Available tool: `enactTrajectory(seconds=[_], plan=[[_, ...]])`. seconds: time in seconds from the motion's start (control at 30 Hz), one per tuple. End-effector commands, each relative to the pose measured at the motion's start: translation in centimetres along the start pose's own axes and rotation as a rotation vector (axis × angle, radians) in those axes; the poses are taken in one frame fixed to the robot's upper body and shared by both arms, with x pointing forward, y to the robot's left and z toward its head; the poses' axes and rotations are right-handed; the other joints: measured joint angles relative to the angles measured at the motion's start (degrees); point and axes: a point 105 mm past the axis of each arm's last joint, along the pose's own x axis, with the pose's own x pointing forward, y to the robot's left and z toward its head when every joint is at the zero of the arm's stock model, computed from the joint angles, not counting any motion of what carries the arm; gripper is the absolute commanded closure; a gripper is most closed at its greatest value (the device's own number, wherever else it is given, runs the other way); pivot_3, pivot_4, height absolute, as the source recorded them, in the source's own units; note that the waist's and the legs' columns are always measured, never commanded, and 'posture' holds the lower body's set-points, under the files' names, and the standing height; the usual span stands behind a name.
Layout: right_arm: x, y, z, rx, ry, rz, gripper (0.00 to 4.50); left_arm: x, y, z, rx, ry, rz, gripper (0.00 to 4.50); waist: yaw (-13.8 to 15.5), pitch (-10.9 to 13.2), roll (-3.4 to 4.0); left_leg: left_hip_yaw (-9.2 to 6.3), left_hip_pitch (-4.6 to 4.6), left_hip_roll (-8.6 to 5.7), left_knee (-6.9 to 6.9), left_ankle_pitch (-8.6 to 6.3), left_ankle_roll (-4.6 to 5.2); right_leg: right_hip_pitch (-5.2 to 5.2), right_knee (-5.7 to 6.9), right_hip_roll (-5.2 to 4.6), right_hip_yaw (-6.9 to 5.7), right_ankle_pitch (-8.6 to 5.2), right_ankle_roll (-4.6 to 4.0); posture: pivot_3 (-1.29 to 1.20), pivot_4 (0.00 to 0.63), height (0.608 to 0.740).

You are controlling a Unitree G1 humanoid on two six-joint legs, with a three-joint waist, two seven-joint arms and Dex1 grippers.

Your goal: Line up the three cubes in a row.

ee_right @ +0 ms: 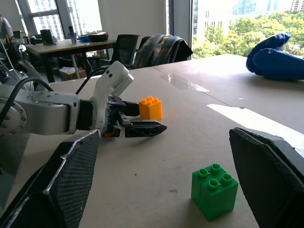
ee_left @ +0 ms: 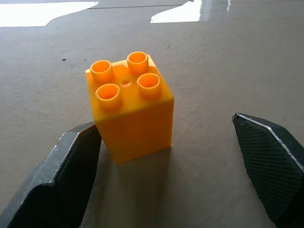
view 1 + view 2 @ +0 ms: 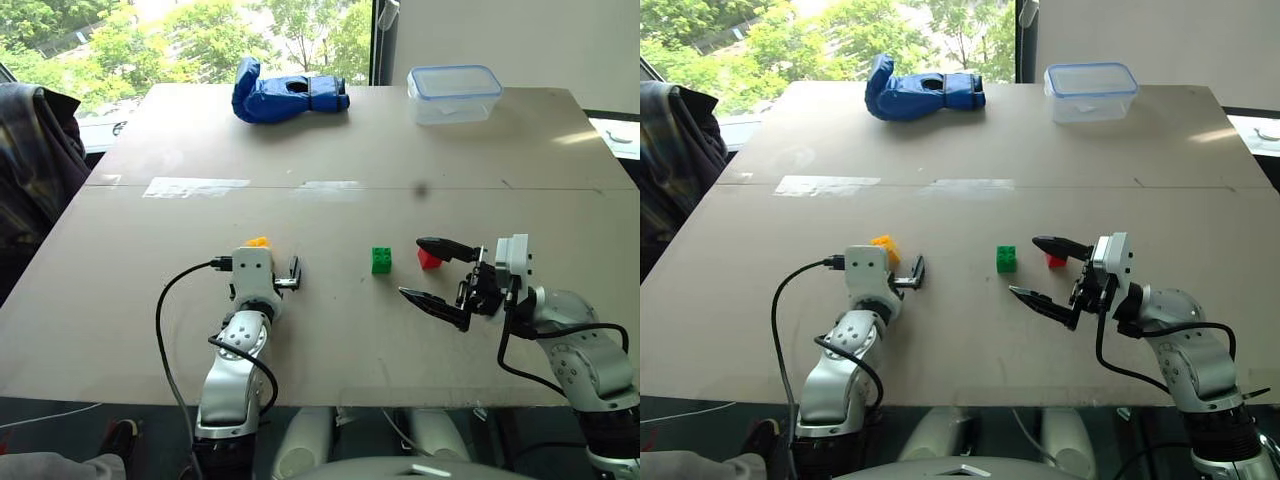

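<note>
The yellow cube (image 2: 130, 111) stands studs up between the fingers of my open left gripper (image 2: 173, 152), close against one finger (image 2: 76, 161) and well apart from the other. From the head it peeks out past the left wrist as a yellow cube (image 3: 259, 241). The green cube (image 3: 381, 260) stands mid-table, with the red cube (image 3: 429, 260) just to its right. My right gripper (image 3: 412, 267) hovers open and points left toward the green cube; its upper finger partly hides the red one.
A blue glove (image 3: 285, 95) and a clear plastic box (image 3: 454, 92) lie at the table's far edge. A strip of clear tape (image 3: 195, 186) crosses the table's seam. A jacket (image 3: 30, 150) hangs beside the left edge.
</note>
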Motion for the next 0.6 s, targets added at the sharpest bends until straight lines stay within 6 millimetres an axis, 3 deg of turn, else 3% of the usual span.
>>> enactTrajectory(seconds=[0.03,0.17,0.3,0.37,0.4,0.43,0.6], plan=[[-0.1,-0.1,1.0,-0.053,-0.024,0.0,0.0,0.2,1.0,0.3,0.0,-0.003,0.076,0.06,-0.15,0.0,0.0,0.0,0.0,0.0,0.0,0.0,0.0,0.0,-0.01,0.0,0.0,0.0,0.0,0.0,0.15,0.74],[-0.1,-0.2,1.0,-0.06,-0.021,-0.001,0.0,0.3,1.1,0.2,0.002,-0.002,0.084,0.06,0.03,0.0,0.0,0.0,-0.04,0.01,0.0,0.03,-0.06,-0.04,-0.01,-0.01,0.0,0.0,0.0,0.0,0.15,0.74],[-0.2,-0.3,1.0,-0.066,-0.016,-0.005,0.0,0.2,1.4,0.1,-0.004,0.005,0.104,1.58,0.11,0.0,0.0,0.0,-0.04,0.0,0.0,0.02,-0.04,-0.04,-0.01,-0.01,0.0,0.0,0.0,0.0,0.15,0.74],[-0.2,-0.3,0.9,-0.066,-0.014,-0.006,0.0,0.2,1.6,-0.2,-0.01,0.015,0.109,2.7,0.12,0.0,0.0,0.0,-0.04,0.0,0.0,0.03,-0.04,-0.04,-0.01,-0.01,0.0,0.0,0.0,0.0,0.15,0.74],[-0.2,-0.3,0.9,-0.067,-0.014,-0.006,0.0,0.2,1.7,-0.3,-0.011,0.018,0.11,3.05,0.12,0.0,0.0,0.0,-0.04,0.0,0.0,0.03,-0.04,-0.04,-0.01,-0.01,0.0,0.0,0.0,0.0,0.15,0.74],[-0.2,-0.3,0.9,-0.068,-0.015,-0.006,0.0,0.2,1.9,-0.4,-0.011,0.022,0.111,3.23,0.11,0.0,0.0,0.01,-0.03,0.0,0.0,0.02,-0.04,-0.04,-0.01,-0.01,0.01,0.0,0.0,0.0,0.15,0.74],[-0.3,-0.4,0.9,-0.072,-0.015,-0.011,0.0,1.2,2.4,0.3,-0.018,-0.013,-0.007,3.2,0.1,0.0,0.0,0.01,-0.01,0.01,0.0,0.02,-0.04,-0.04,0.01,0.0,0.0,0.0,0.0,0.0,0.15,0.74]])
